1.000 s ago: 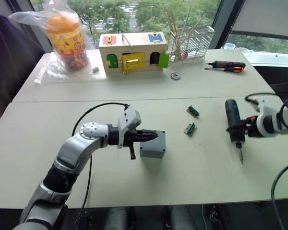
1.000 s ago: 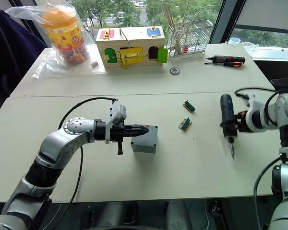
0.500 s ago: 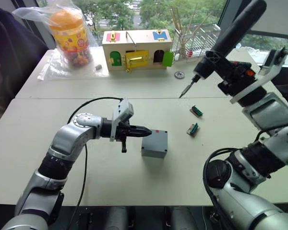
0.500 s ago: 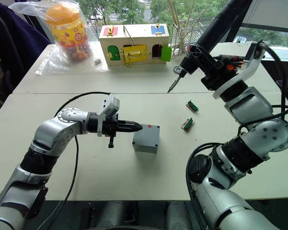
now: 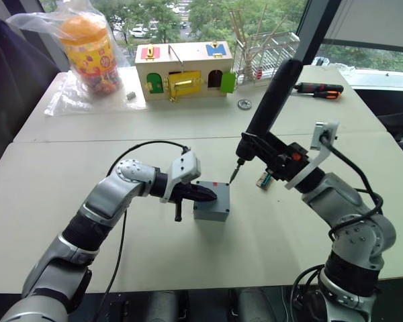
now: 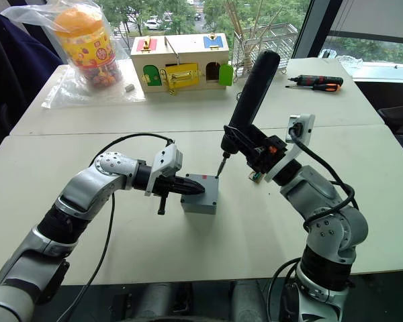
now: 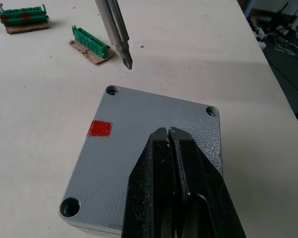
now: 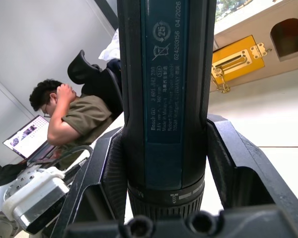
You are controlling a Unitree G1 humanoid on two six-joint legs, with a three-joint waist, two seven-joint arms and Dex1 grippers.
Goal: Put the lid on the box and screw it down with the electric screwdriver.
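The grey box stands mid-table with the lid on top, a flat grey face with corner screw holes and a red mark. My left gripper is shut, its fingertips lying on the lid's near half. My right gripper is shut on the electric screwdriver, a thick black tool tilted up toward the back right. Its metal bit points down just above the lid, close to its far right corner hole.
Two green connector strips lie just past the box. At the back stand a wooden box with coloured doors, a bagged jar, a wire rack and an orange-and-black hand screwdriver. A person sits to the left of the table.
My right arm swung the electric screwdriver up from the right side, then lowered its bit to the box's far corner. The left gripper came down onto the lid. The camera shifted.
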